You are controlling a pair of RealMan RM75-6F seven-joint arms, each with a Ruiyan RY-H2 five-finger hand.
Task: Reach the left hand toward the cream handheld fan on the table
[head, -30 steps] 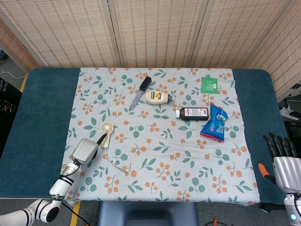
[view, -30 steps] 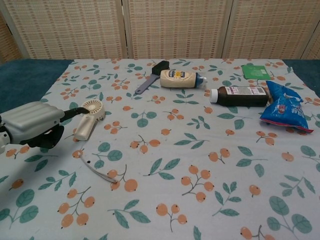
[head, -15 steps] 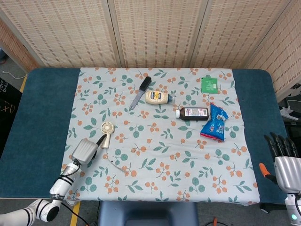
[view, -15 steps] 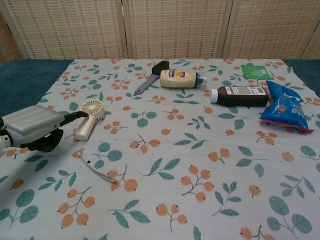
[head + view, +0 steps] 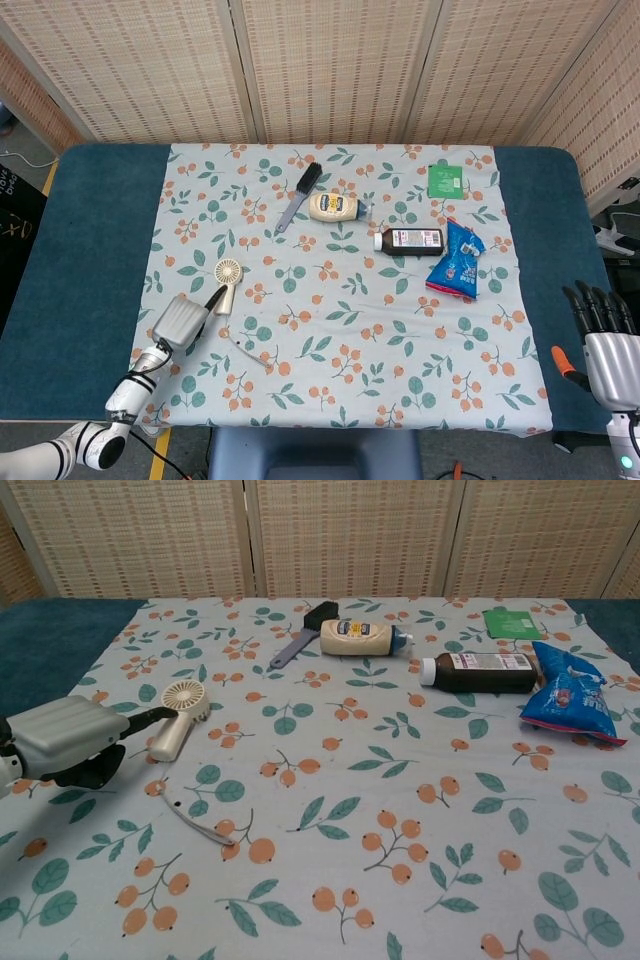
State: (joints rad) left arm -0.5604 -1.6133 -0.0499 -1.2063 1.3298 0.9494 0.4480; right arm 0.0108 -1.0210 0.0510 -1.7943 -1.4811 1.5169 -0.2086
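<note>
The cream handheld fan [image 5: 228, 279] lies on the floral cloth at the left, its round head away from me and its handle [image 5: 169, 738] pointing back at me. My left hand [image 5: 181, 320] hovers low just left of the handle and holds nothing. Its dark fingertips [image 5: 160, 715] stretch alongside the handle, close to it; contact cannot be told. In the chest view the left hand [image 5: 66, 738] fills the left edge. My right hand [image 5: 604, 350] stays at the table's near right corner with its fingers straight and apart, nothing in it.
A thin white strip [image 5: 248, 352] lies just right of my left hand. Further back lie a black brush [image 5: 299, 195], a mayonnaise bottle [image 5: 335, 207], a dark bottle [image 5: 410, 240], a blue snack bag [image 5: 455, 261] and a green packet [image 5: 446, 180].
My left hand has sunk a little toward the cloth beside the fan's handle. The fan and my right hand have not moved.
</note>
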